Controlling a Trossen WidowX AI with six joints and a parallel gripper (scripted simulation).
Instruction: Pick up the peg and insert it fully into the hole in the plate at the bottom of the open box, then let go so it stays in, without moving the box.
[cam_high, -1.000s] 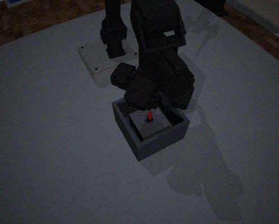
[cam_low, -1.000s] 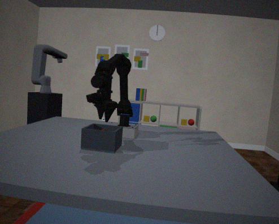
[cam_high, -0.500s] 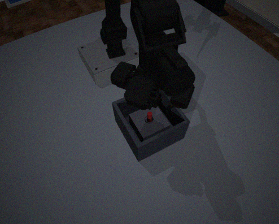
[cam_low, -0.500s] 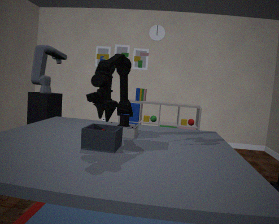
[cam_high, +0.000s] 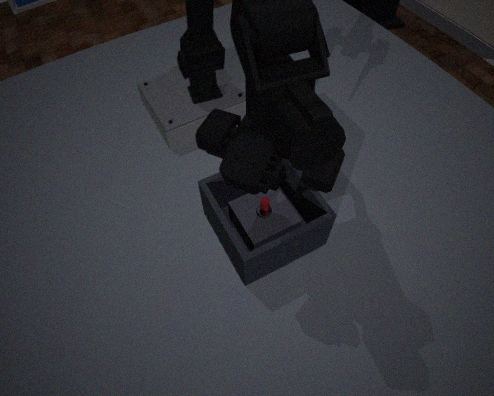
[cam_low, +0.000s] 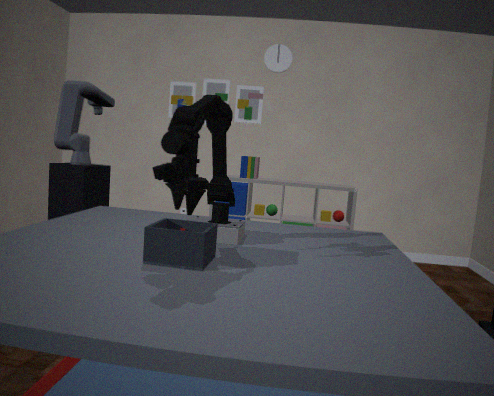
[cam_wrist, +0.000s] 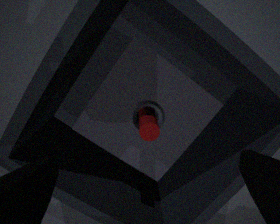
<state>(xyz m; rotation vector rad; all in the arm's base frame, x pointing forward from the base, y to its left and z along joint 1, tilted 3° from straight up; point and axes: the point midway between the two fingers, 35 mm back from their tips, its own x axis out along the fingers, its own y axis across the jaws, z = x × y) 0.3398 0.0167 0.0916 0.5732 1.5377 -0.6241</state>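
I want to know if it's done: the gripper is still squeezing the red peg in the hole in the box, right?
Not squeezing. The gripper is open, above the box, holding nothing, as the exterior view shows. The red peg stands in the hole of the plate alone.

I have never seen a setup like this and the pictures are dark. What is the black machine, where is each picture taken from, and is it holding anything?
The black machine is a robot arm with a two-fingered gripper, bolted to a pale base plate on a grey table. One picture looks down from above, one looks across the room from the side, and one comes from a camera on the arm's wrist, pointing straight down.

On the table sits an open grey box. At its bottom lies a square plate with a hole, and a red peg stands upright in that hole; the wrist view shows it too.

The gripper holds nothing. Its fingers are spread wide and hang above the box, apart from the peg.
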